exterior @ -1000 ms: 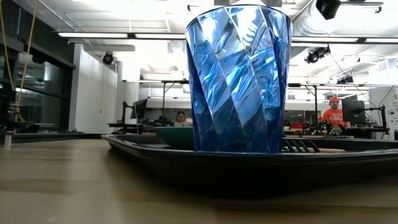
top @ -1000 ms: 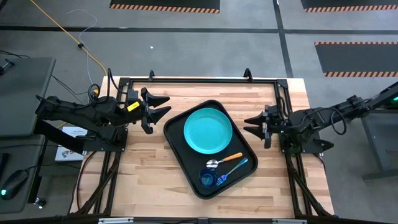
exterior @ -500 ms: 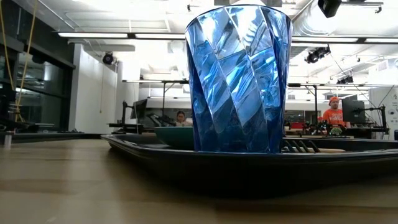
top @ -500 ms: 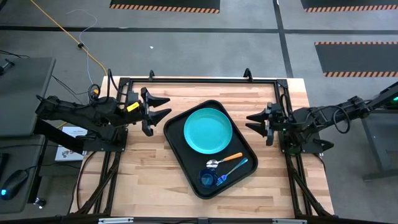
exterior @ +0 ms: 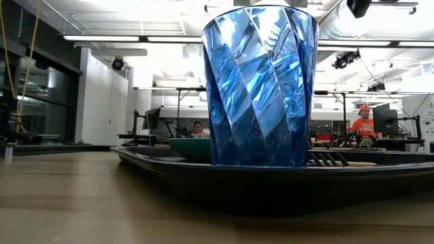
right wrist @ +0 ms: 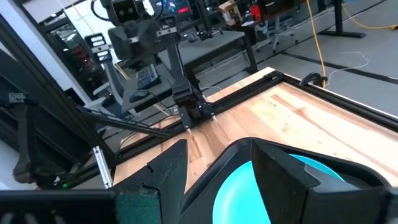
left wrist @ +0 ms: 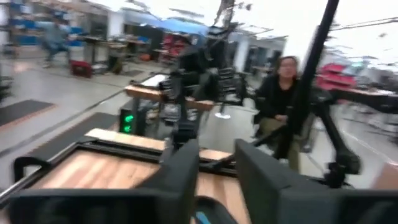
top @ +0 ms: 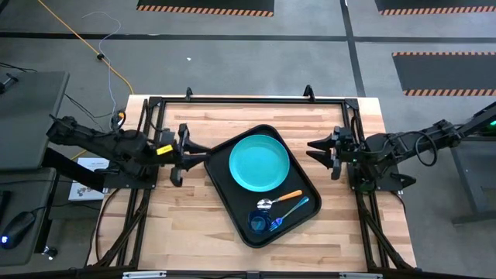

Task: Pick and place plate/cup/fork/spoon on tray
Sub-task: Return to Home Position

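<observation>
Whereas the high view shows the cup [top: 258, 224] as a blue disc, the low view reveals its twisted facets. One black tray [top: 232, 208] carries one turquoise plate [top: 259, 163], one fork [top: 297, 208] and one spoon [top: 280, 199]. The cup stands at the tray's end corner. The left gripper [top: 194, 151] and right gripper [top: 312, 150] flank the tray, fingers parted, empty.

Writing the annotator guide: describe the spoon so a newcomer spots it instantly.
On the wooden table sits a black tray, and below the turquoise plate in the high view lie two utensils side by side. The spoon is the one nearer the plate: silver bowl, orange handle, unlike the all-blue fork beside the blue cup.
</observation>
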